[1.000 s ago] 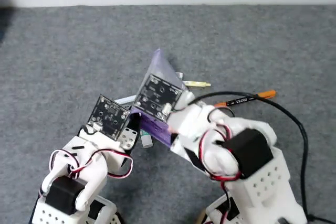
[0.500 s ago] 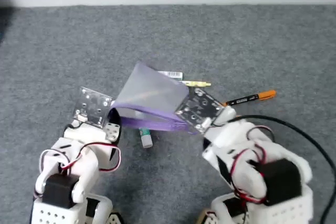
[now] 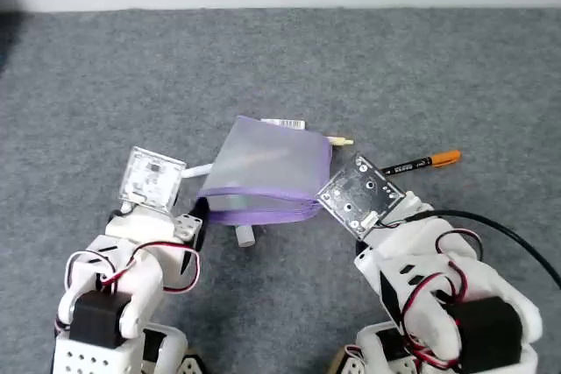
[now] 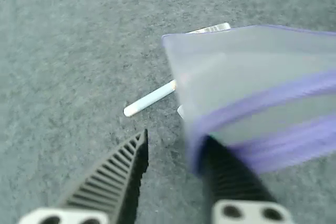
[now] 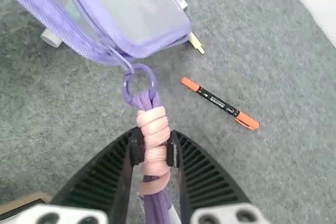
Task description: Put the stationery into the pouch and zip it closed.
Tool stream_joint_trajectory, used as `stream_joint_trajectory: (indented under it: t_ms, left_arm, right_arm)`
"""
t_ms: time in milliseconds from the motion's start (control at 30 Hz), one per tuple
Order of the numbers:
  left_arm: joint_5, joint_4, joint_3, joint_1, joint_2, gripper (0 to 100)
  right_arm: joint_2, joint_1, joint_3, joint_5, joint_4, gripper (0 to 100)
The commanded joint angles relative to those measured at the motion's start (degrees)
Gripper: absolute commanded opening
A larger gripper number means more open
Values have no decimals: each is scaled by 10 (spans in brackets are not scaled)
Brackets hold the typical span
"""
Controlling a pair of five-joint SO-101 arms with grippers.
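No legible text anywhere. White label (image 3: 282, 123) at far edge of purple pouch (image 3: 267, 164) carried dark barcode-like stripes, too fine to read. Orange-capped marker (image 3: 421, 163), lying right of pouch, bore pale print along black barrel; characters too small to make out. Same print showed in right wrist view as faint light marks, still unreadable.

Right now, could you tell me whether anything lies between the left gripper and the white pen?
Nothing visible does: only bare mat lies between the left gripper and the pen; the pouch covers its far end.
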Motion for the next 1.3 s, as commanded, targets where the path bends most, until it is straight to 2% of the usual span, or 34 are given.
stream_joint_trajectory:
  t_ms: [0,233,400,533,633,667,933,1267]
  left_arm:
    - [48,0,0,-4,-1,303]
    - [49,-65,55,-1,0,251]
    - [49,-113,84,47,0,201]
    - [49,-134,85,80,0,109]
    - [49,-145,81,85,-4,14]
    - [49,-146,79,84,-4,10]
    - [49,-91,-63,82,-1,12]
    - [49,40,-223,76,-4,12]
  right_arm:
    - [-6,11,-6,6,22,9]
    - [-6,11,-6,6,22,9]
    - [-6,11,-6,6,22,9]
    - [-6,11,-6,6,22,9]
    - [-6,11,-6,6,22,9]
    - [-6,11,-7,6,22,9]
    - [-6,15,-106,6,22,9]
    - [-1,14,-141,4,-8,9]
